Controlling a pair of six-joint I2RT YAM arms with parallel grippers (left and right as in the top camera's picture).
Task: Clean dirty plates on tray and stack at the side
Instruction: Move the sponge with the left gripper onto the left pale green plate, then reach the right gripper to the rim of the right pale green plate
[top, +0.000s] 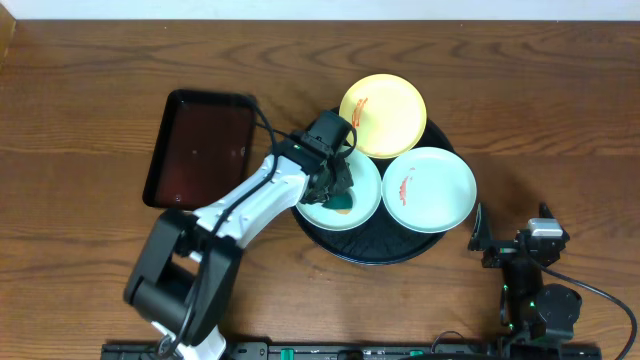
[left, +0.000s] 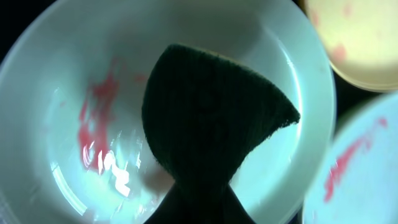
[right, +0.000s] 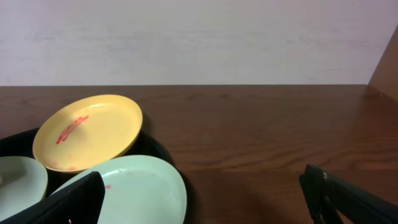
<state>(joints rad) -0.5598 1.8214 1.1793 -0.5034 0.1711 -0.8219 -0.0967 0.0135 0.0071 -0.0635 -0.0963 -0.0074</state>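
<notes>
The round black tray (top: 372, 250) holds three plates. The yellow plate (top: 384, 115) with a red smear lies at the back, partly over the rim. A pale plate (top: 430, 190) with a red streak lies at the right. A second pale plate (top: 365, 200) lies at the left, under my left gripper (top: 335, 182). That gripper is shut on a dark teal sponge (left: 208, 118) pressed on this plate (left: 56, 93), beside red smears (left: 96, 118). My right gripper (top: 510, 245) is open and empty, well above the table right of the tray; its wrist view shows the yellow plate (right: 87, 132) and the right pale plate (right: 143, 190).
A smaller dark rectangular tray (top: 200, 148) lies on the wooden table left of the round tray. The left arm stretches from the front left across to the plates. The right arm's base sits at the front right.
</notes>
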